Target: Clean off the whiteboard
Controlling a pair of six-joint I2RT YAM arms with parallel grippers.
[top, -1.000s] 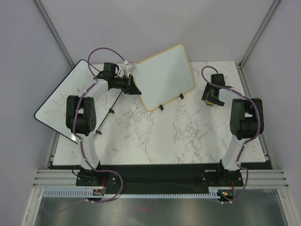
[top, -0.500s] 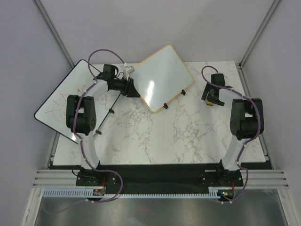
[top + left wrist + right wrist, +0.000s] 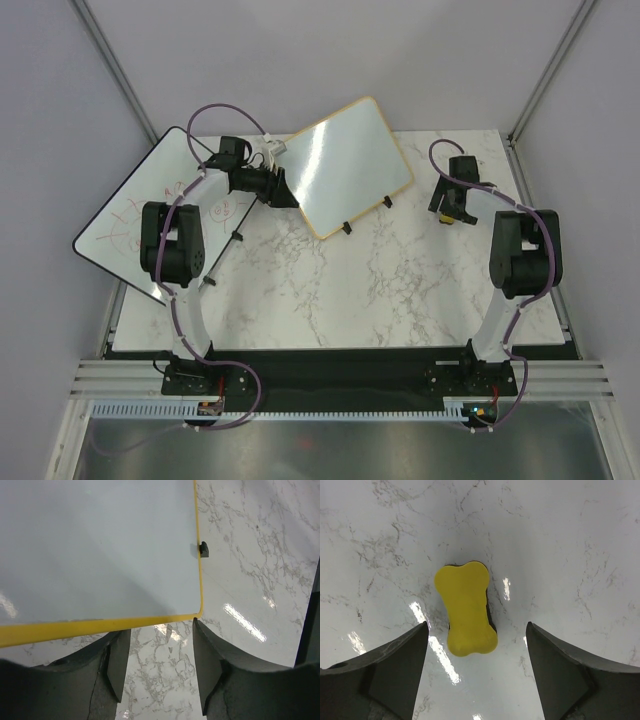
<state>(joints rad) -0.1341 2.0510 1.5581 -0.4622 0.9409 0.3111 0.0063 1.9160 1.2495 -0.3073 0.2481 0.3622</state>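
The whiteboard [image 3: 345,165], with its tan frame and two small black feet, stands tilted at the back of the marble table. Its face [image 3: 100,545] shows no marks. My left gripper [image 3: 285,190] is at the board's left edge. In the left wrist view the left gripper [image 3: 160,630] is open and the frame edge lies just beyond its fingertips, with only table between the jaws. My right gripper [image 3: 450,207] hangs open at the back right, right over a yellow bone-shaped eraser [image 3: 465,607] lying flat on the table. The right gripper [image 3: 476,630] does not touch it.
A larger black-edged whiteboard [image 3: 130,215] with red scribbles lies at the far left, overhanging the table edge under the left arm. Grey walls and metal posts close in the back and sides. The marble table [image 3: 380,290] stretches in front of the board.
My left gripper has opened and let go of the whiteboard's edge. The board has shifted a little to the left and changed its tilt. The right arm has stayed put.
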